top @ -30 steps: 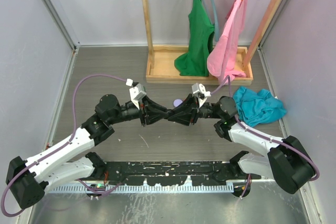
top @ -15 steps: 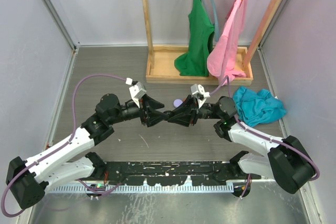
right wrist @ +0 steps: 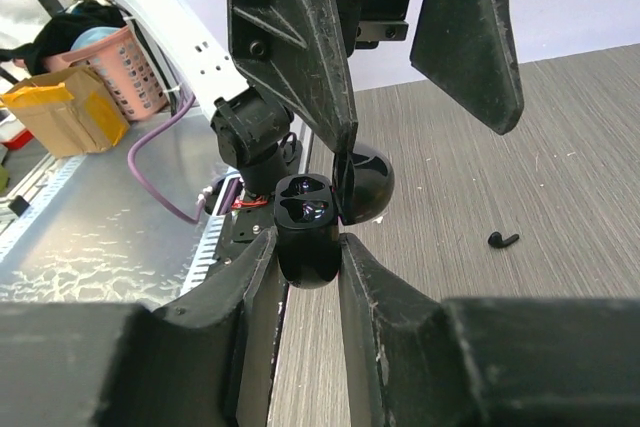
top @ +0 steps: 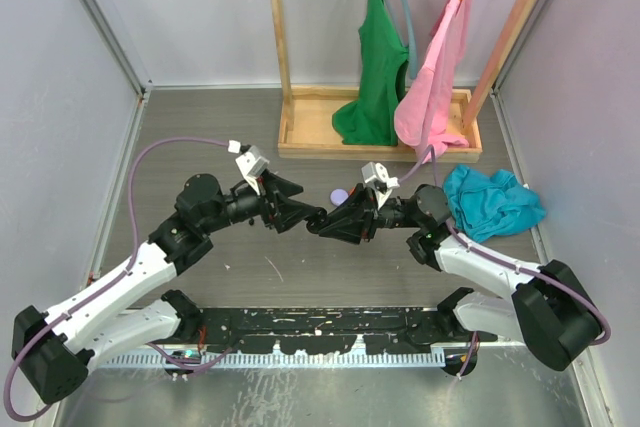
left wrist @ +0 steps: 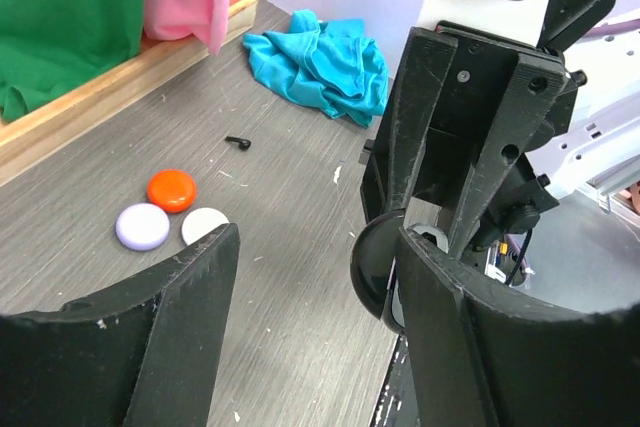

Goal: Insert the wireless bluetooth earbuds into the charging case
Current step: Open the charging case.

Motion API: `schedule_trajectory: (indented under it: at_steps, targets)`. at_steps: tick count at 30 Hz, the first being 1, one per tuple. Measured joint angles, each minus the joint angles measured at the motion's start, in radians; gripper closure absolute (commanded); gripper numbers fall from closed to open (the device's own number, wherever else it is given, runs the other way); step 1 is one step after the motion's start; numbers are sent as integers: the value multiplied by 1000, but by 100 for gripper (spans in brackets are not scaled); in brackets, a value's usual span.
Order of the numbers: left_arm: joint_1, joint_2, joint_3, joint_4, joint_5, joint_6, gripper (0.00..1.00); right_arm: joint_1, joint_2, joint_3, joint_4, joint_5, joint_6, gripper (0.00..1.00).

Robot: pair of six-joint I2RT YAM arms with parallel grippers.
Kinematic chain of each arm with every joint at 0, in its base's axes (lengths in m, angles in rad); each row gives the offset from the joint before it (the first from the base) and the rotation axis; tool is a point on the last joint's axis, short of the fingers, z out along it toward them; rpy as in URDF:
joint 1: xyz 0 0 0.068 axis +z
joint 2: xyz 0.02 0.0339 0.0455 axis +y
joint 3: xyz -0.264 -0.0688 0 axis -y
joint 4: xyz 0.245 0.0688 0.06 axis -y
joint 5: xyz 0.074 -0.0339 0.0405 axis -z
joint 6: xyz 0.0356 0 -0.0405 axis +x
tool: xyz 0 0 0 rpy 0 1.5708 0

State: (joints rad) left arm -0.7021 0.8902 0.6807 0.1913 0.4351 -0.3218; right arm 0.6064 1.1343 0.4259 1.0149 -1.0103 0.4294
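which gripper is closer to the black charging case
Right. The right gripper is shut on the charging case, clamping its base between its fingers. The left gripper is open just in front of it, one finger beside the raised lid.

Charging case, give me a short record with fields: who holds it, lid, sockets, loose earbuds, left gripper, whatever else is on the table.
holder: right gripper, shut on the case
lid: lid open, tipped back
sockets: sockets both look empty
earbuds: two black earbuds lying on the table, apart from both grippers
left arm: left gripper open, holding nothing, close beside the case
other: orange disc, lilac disc and white disc clustered together; teal cloth farther off
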Motion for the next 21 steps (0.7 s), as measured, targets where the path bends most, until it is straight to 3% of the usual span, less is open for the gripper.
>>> schedule_trajectory:
  at_steps: [9, 21]
  targets:
    - [6, -15, 40, -135, -91, -6, 23, 2, -9, -10, -44, 45, -53, 99]
    - [16, -107, 65, -529, -388, -29, 25, 5, -6, -114, -102, 231, -217, 99]
